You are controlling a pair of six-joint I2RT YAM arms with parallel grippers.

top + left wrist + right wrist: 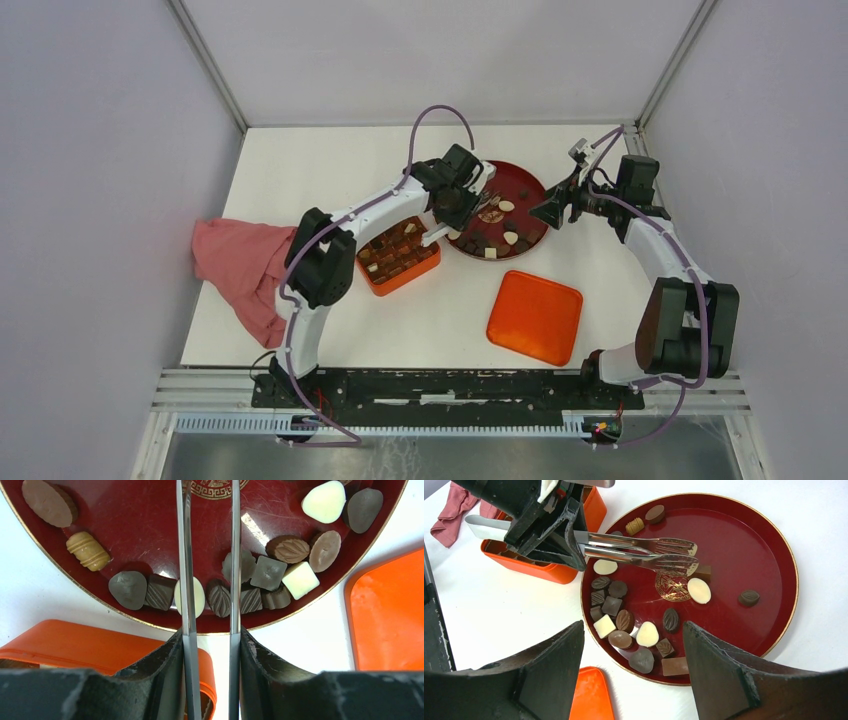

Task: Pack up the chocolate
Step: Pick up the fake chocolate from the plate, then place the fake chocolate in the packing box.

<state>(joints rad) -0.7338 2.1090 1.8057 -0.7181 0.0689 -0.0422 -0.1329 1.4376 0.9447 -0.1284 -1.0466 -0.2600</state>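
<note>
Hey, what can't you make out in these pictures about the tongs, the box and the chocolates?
- Left wrist view: the tips of the tongs are cut off by the top edge.
- Right wrist view: the left claw hides the inside of the orange box.
- Top view: that box's compartments and the chocolates are too small to tell apart.

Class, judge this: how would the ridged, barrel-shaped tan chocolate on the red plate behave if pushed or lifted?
The tan chocolate is barrel-shaped, so it may roll if nudged. The plate looks glossy, so it could also slide. Its ridges might give the tongs some purchase.
</note>
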